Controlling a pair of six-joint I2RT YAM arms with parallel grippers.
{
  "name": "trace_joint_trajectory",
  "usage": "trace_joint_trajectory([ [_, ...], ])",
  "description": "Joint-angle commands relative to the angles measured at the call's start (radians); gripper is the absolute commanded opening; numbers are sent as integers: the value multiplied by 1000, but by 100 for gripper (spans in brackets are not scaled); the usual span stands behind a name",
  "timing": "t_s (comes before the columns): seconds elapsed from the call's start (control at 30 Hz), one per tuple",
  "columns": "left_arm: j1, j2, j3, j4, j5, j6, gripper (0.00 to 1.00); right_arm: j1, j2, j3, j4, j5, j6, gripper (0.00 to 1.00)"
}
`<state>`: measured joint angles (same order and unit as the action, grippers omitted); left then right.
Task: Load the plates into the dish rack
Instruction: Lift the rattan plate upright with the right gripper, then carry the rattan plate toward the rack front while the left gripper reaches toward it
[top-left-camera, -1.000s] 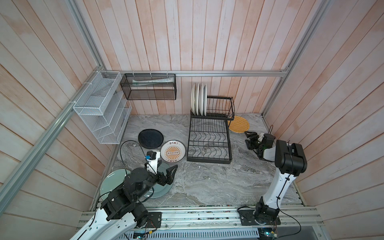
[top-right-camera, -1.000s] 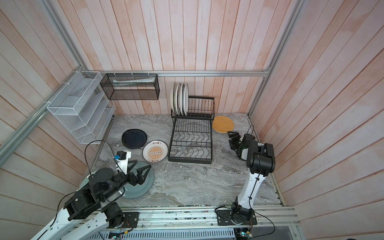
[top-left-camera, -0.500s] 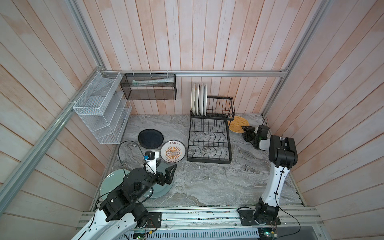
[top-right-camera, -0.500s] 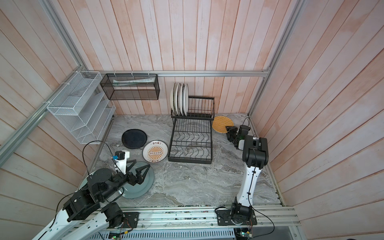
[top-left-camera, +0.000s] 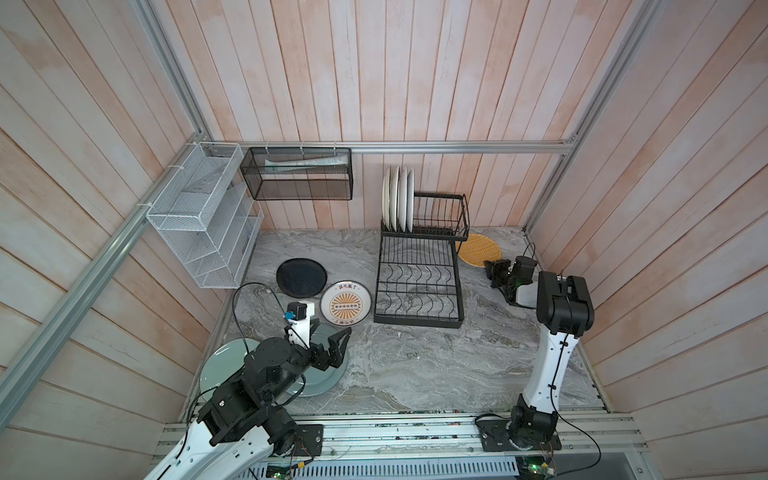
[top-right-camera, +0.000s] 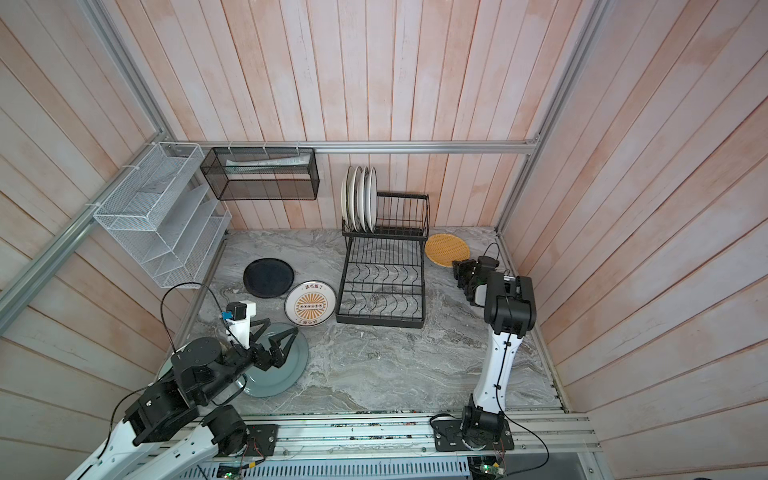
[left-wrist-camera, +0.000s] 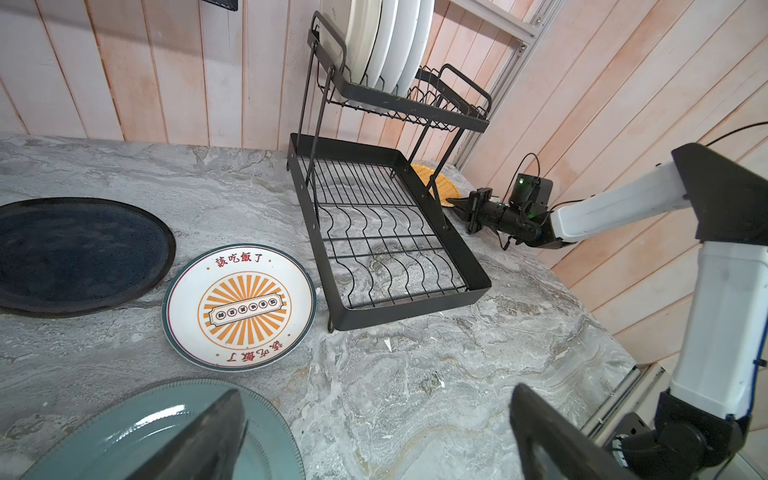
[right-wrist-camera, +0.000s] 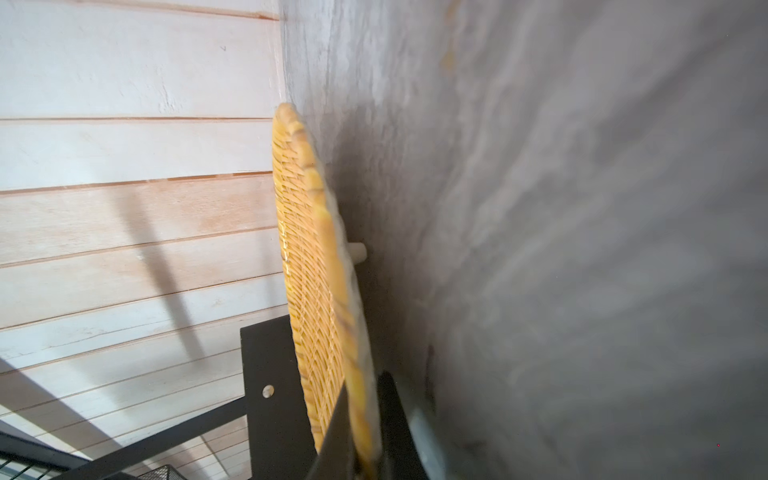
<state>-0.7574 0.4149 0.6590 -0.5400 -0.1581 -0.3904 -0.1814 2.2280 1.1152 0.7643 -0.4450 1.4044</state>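
Right claw was clamped shut on the rim of the woven plate, just beside the rack. Left claw gaped wide, empty, over the blue plate.

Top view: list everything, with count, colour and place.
dish rack: one, black, back centre
white plates: four, white, upright, upper tier
woven plate: one, yellow, right of rack
black plate: one, black, left of rack
sunburst plate: one, white-orange, beside black plate
grey-blue plate: one, grey-blue, front left
green plate: one, pale, front-left corner
mesh organizer: one, white, left wall
mesh basket: one, black, back wall
left tool: open, over grey-blue plate
right tool: shut on woven plate
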Motion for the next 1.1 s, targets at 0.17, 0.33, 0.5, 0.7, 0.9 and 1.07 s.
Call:
trace_joint_trajectory([
  [0.17, 9, -17, -1, -12, -19, -12, 100, -88, -311, -150, 105, 52, 10, 0],
  [0.33, 11, -25, -2, -12, -22, -16, 100, -132, -533, -326, 134, 53, 29, 0],
  [0.5, 11, -29, -3, -11, -18, -18, 100, -162, -776, -540, 145, 1, 43, 0],
  [0.7, 10, -33, -4, -6, -5, -17, 100, -179, -1159, -782, 8, -60, 7, 0],
  [0.9, 11, -27, -7, 3, 22, -13, 100, -173, -1557, -858, -339, -150, -148, 0],
  [1.07, 16, -12, -9, 11, 52, -9, 100, -42, -1649, -890, -432, -222, -212, 0],
])
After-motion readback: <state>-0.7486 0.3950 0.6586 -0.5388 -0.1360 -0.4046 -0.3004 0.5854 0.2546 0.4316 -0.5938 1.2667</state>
